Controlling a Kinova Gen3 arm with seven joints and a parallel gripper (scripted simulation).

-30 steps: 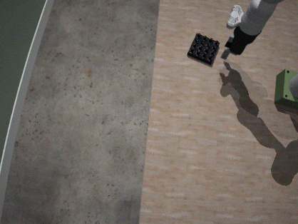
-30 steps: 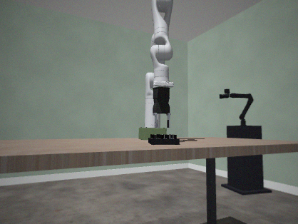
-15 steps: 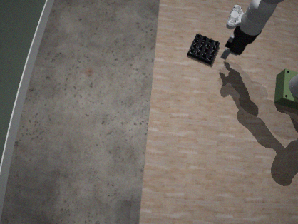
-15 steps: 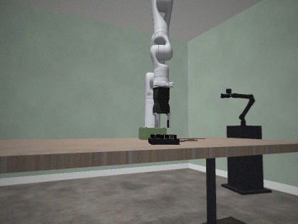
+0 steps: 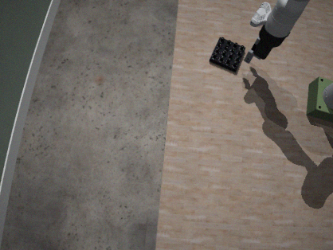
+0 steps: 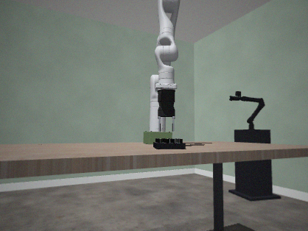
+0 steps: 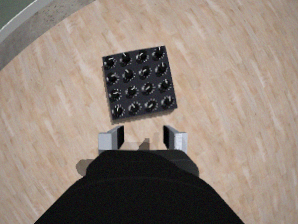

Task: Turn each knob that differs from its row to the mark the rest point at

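Note:
The black knob box [image 5: 227, 54] [image 6: 169, 143] [image 7: 139, 83] stands flat on the wooden table, with four rows of small black knobs. The white lines on the knobs are too small to read. My gripper [image 7: 143, 133] [image 6: 166, 126] [image 5: 249, 56] is open and empty. It hangs above the table, beside the box and clear of it. In the wrist view the box lies just beyond the fingertips, slightly turned.
The arm's green base block [image 5: 319, 98] [image 6: 149, 137] stands on the table [image 5: 223, 159] behind the box. The table's edge runs close to the box on one side. A black pedestal with a small dark arm [image 6: 253, 162] stands on the floor at the right.

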